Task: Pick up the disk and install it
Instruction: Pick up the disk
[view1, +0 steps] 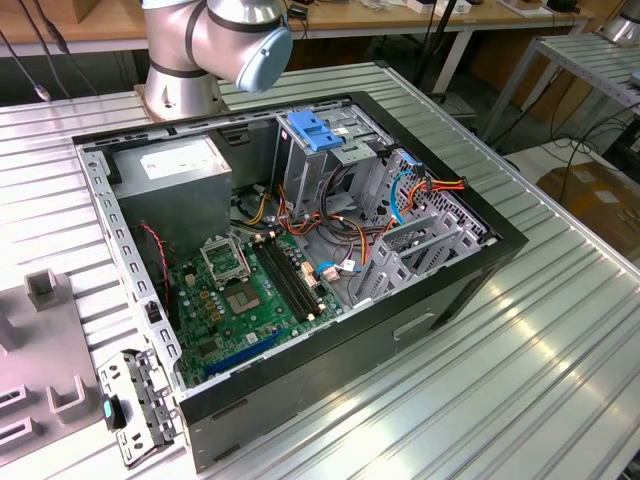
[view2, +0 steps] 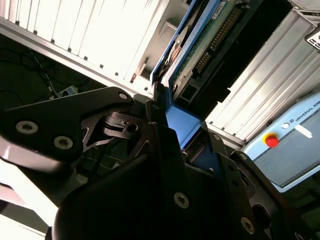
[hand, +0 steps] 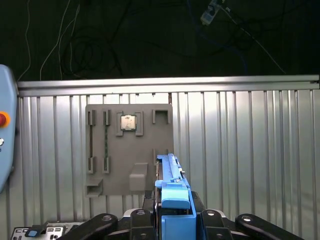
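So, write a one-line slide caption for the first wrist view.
Gripper clamps the blue-railed disk edge-on, grey fixture plate and ribbed metal table beyond.

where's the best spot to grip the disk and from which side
Probably as the gripper has it now: the disk stands edge-on, so pinch its thin body across the two broad flat faces near one end, coming in from that end. The blue side rail faces outward and is left free.
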